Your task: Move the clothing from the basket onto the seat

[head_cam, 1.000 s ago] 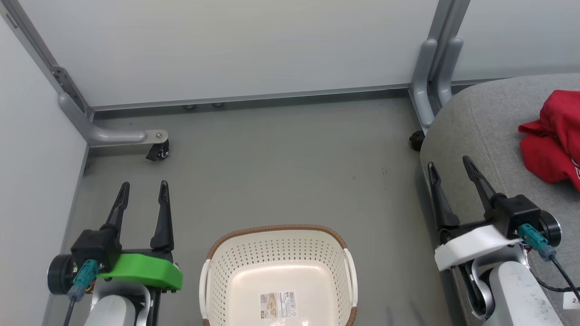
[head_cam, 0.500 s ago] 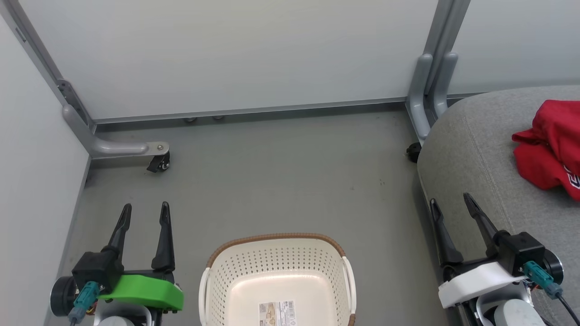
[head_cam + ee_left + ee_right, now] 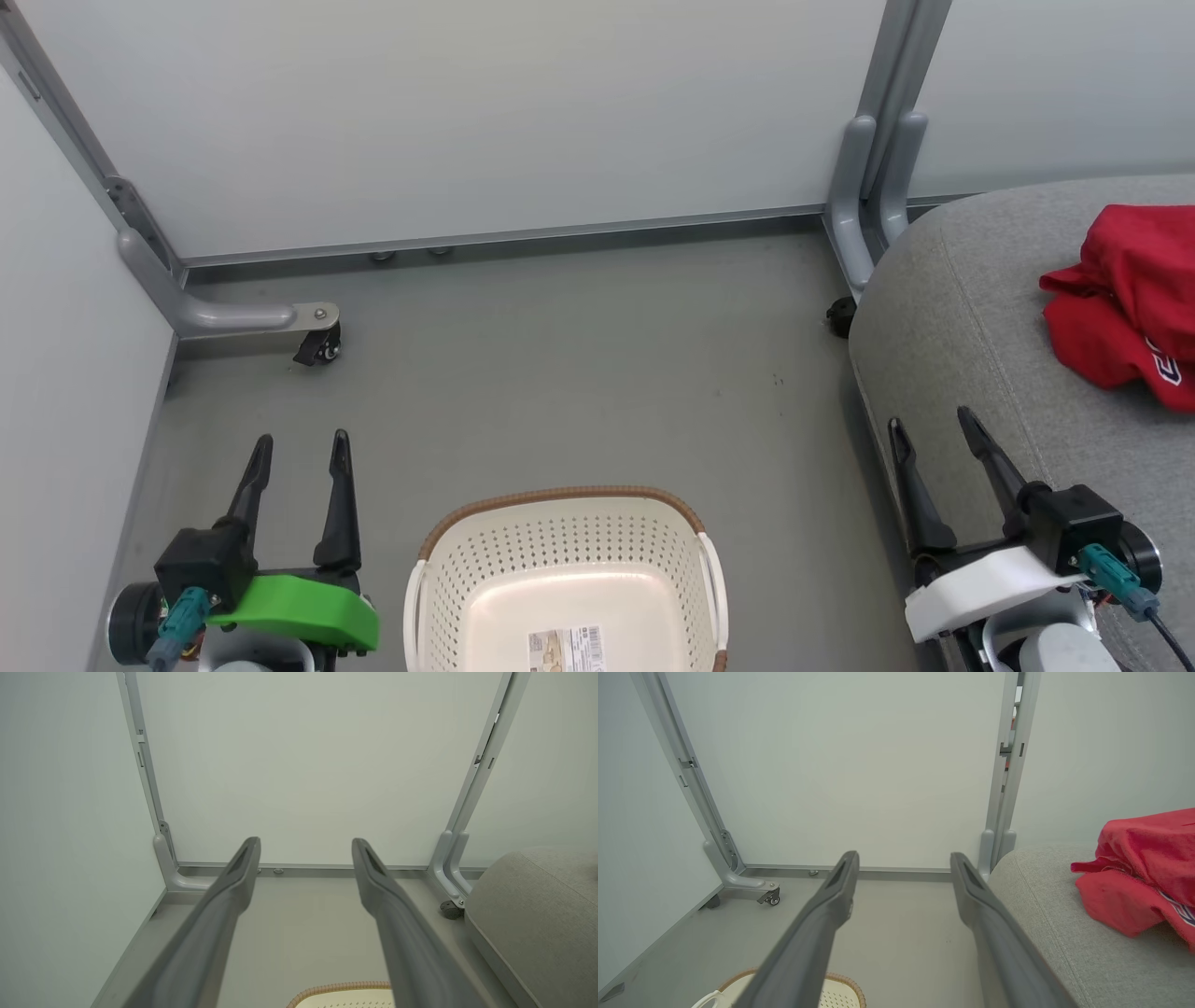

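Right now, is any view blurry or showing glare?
Head view: sharp, evenly lit, mild glare inside the basket. Left wrist view: left tool looks soft up close, background crisp. Right wrist view: same for the right tool.

One basket, one seat, one heap of red clothing; how many garments, I can't tell. Two grippers: left gripper, right gripper. Two castors on the floor.

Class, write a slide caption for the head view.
Empty basket, red clothing on grey seat; left gripper and right gripper open.
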### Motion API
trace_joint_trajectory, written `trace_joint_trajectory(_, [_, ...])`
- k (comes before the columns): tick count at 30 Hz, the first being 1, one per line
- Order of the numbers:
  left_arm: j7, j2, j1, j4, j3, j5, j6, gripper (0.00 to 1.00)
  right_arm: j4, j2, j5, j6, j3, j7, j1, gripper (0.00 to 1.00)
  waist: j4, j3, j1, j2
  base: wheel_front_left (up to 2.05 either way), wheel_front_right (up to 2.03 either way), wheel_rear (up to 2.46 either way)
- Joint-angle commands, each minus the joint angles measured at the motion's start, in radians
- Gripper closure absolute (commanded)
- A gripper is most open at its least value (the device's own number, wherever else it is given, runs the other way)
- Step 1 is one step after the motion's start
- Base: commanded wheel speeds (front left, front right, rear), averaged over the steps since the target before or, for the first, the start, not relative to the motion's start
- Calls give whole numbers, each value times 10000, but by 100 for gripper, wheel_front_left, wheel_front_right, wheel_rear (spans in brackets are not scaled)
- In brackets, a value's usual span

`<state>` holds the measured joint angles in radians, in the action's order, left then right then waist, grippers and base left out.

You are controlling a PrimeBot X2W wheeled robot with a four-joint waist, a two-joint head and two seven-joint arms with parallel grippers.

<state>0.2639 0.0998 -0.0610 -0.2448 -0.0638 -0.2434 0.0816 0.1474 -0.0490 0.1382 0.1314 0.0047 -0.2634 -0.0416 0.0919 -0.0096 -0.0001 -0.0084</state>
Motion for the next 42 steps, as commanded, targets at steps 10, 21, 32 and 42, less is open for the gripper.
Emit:
trace_joint_trajectory(10, [-364, -87, -11, -398, 178, -1073, 49, 100, 388, 59, 1176, -1, -71, 309, 56, 100, -45, 2, 1, 4, 0, 0, 0])
trace_joint_trajectory(21, [-848, -147, -62, -288, 389, -2984, 119, 100, 459, 45, 3219, -2, -242, 830, -63, 100, -125, 14, 1, 11, 0, 0, 0])
trace_joint_trajectory(32, [-1298, -199, -142, -225, 598, -4649, 177, 100, 531, 31, 5012, -3, -391, 1288, -174, 100, -205, 25, 1, 19, 0, 0, 0])
trace_joint_trajectory(42, [-1669, -245, -216, -184, 782, -6019, 234, 100, 593, 19, 6479, -4, -514, 1669, -263, 100, -279, 36, 1, 25, 0, 0, 0])
